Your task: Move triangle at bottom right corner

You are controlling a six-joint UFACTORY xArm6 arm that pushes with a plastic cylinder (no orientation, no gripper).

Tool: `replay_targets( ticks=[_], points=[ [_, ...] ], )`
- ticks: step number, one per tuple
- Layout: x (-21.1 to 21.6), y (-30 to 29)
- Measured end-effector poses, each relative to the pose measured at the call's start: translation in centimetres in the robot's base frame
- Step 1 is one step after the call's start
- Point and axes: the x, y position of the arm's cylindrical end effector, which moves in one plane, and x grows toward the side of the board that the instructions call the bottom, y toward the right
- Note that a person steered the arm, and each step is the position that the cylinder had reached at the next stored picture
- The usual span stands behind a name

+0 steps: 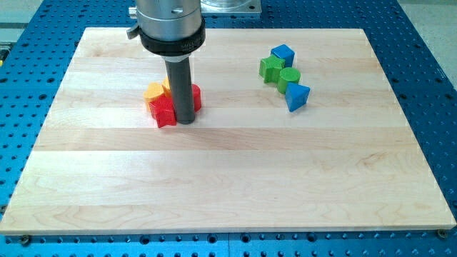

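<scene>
A blue triangle block (298, 96) lies on the wooden board (228, 178) at the upper right, the lowest of a cluster of blocks. My tip (185, 121) is far to its left, touching a cluster of red and yellow blocks. A red star-shaped block (163, 111) sits just left of the tip, a red block (196, 97) just right of it, and an orange-yellow block (154, 91) at the upper left. The rod hides part of this cluster.
Above the blue triangle sit a green cylinder (289, 77), a green star-like block (271, 68) and a blue cube (283, 54), close together. The board rests on a blue perforated table (428, 86).
</scene>
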Motion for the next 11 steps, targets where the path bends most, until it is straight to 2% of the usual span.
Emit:
replay_targets(
  ticks=[1, 2, 3, 7, 10, 11],
  points=[
    [0.3, 0.1],
    [-1.2, 0.1],
    [1.0, 2.8],
    [-1.6, 7.6],
    [-1.7, 7.3],
    [-4.1, 7.6]
  ],
)
